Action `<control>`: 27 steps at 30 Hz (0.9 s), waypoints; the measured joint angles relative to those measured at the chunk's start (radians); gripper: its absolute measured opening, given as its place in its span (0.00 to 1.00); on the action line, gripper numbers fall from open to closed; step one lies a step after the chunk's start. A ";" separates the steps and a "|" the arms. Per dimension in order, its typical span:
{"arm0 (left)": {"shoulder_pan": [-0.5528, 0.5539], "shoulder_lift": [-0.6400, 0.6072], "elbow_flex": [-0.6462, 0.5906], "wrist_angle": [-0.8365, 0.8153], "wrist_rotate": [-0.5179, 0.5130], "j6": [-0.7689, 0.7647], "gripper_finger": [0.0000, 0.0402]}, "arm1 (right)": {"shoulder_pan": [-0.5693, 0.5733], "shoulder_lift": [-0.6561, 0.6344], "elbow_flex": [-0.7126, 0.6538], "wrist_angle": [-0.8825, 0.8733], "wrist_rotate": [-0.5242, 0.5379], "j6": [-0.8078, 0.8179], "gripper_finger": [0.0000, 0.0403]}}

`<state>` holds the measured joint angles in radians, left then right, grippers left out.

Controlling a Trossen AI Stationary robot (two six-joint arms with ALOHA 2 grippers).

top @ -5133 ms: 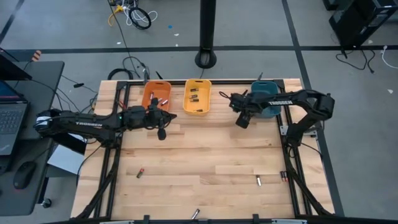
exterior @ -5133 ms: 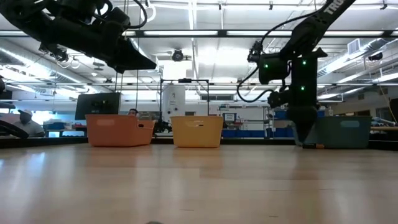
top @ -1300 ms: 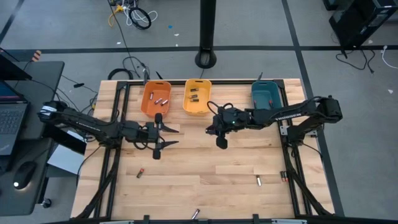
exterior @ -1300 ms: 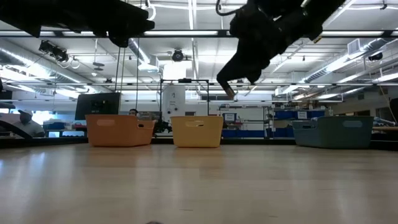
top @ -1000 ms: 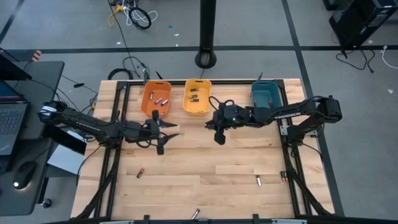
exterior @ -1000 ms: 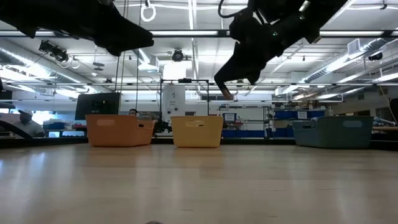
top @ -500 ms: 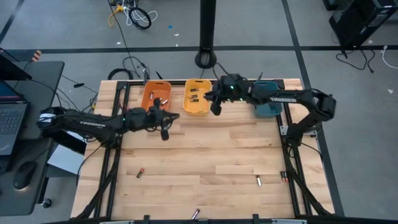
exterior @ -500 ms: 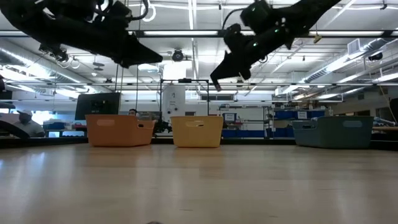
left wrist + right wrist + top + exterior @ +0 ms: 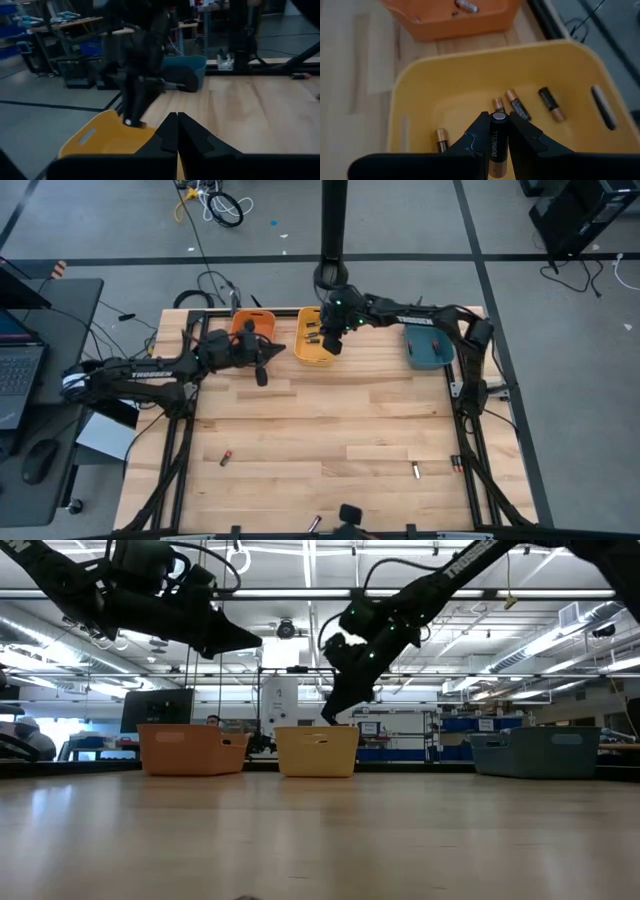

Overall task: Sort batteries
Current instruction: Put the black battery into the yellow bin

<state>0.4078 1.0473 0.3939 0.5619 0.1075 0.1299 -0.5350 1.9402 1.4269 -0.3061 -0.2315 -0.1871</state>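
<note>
My right gripper (image 9: pixel 497 131) hangs over the yellow bin (image 9: pixel 316 336), shut on a dark battery (image 9: pixel 496 145). Several batteries (image 9: pixel 515 105) lie on that bin's floor, and more (image 9: pixel 466 6) in the orange bin (image 9: pixel 243 332). Loose batteries lie on the table at the near left (image 9: pixel 226 458) and near right (image 9: pixel 416 470). My left gripper (image 9: pixel 278 348) is shut and holds nothing. It stays level above the table, between the orange and yellow bins. My right gripper pinches the dark battery's long sides (image 9: pixel 496 136) between its two fingers. The battery lies along the fingers, its silvery end (image 9: pixel 498 118) pointing out past the tips. The fingers slant down over the yellow bin, and the battery is clear of it.
A teal bin (image 9: pixel 430 342) stands at the far right, in a row with the other two bins along the far edge. Another battery (image 9: pixel 314 523) lies at the near edge, and one (image 9: pixel 455 463) by the right frame rail. Bare wood fills the table's middle.
My right gripper has shut on the battery and moved from beside the teal bin toward the far edge and left, and now hangs over the yellow bin. My left gripper has shut its fingers and swung toward the far edge, next to the orange bin.
</note>
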 joint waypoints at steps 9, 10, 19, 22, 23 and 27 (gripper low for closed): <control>0.061 0.000 -0.014 -0.002 0.003 0.016 0.02 | -0.023 0.119 0.032 -0.030 -0.045 0.004 0.14; 0.064 0.000 -0.020 0.004 0.003 0.016 0.02 | -0.025 0.124 0.032 -0.037 -0.047 0.005 0.14; 0.071 0.000 -0.039 0.023 0.003 -0.008 0.02 | -0.025 0.136 0.032 -0.056 -0.043 0.002 0.18; 0.071 0.000 -0.039 0.022 0.003 -0.010 0.02 | -0.026 0.136 0.032 -0.061 -0.036 0.001 0.21; 0.071 0.000 -0.039 0.022 0.003 -0.011 0.02 | -0.026 0.136 0.032 -0.067 -0.033 0.001 0.22; 0.071 0.000 -0.039 0.023 0.003 -0.028 0.02 | -0.026 0.136 0.032 -0.076 -0.032 0.001 0.26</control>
<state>0.4789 1.0473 0.3550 0.5846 0.1104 0.1017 -0.5606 2.0761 1.4593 -0.3820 -0.2634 -0.1865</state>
